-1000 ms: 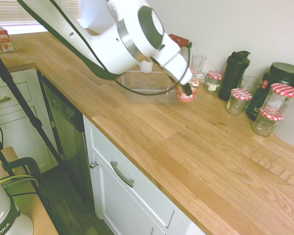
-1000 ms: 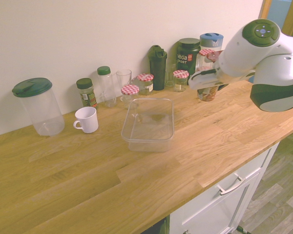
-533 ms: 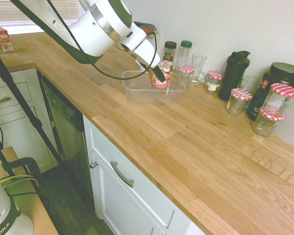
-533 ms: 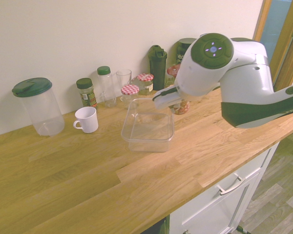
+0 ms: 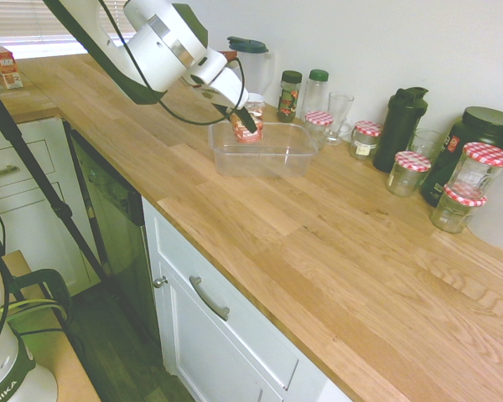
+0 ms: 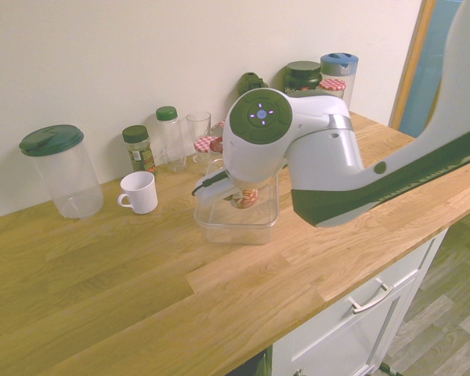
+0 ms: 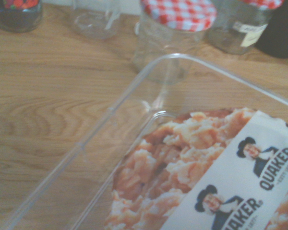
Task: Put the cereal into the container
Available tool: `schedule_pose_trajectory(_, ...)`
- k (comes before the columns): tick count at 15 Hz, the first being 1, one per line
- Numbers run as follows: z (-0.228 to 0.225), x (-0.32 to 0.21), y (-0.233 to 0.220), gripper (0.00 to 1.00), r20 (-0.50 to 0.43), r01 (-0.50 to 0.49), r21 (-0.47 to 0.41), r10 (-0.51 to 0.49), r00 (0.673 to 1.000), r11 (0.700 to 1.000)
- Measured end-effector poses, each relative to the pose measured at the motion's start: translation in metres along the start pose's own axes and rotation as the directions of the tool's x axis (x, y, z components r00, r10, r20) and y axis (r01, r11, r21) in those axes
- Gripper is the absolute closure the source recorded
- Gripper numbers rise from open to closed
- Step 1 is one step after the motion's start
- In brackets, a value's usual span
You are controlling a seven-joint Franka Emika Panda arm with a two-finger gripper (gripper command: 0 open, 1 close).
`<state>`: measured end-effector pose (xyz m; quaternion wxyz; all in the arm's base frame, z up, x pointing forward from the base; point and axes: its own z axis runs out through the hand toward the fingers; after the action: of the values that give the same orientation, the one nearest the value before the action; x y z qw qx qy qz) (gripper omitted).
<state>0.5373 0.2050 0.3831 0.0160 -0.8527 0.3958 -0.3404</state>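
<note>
Cereal is what the coming move turns on: the small tapered cup with red and white printed sides and a flat foil lid [image 5: 246,128] sits clamped in the white arm's pincer [image 5: 245,126], whose jaws are closed tight on it. It hangs above the clear, shallow rectangular plastic tub with rounded corners [image 5: 264,161], over the tub's left end as the first exterior view shows it, so the floor of the tub lies straight below the cup. From the second exterior view the arm hides most of the cup [image 6: 247,197], and I judge, though not with certainty, that it has not yet touched the tub's bottom. In the wrist view the printed lid [image 7: 216,177] fills the lower part, with the tub's rim [image 7: 149,76] curving round it and the wooden tabletop [image 5: 335,243] beyond. A glass jar with a red-checked lid [image 7: 175,28] stands just past the tub's far wall. What remains, I judge, is a short lowering and then a release.
</note>
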Motion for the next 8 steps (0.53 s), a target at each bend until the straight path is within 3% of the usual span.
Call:
schedule_pose_trajectory(4, 0.019, 0.005, -0.003, 1.0, 0.172, 0.007, -0.028, -0.002, 0.985, 1.0)
schedule_pose_trajectory(8, 0.026, 0.021, 0.005, 1.0, 0.22, -0.009, -0.052, 0.02, 0.975, 0.999)
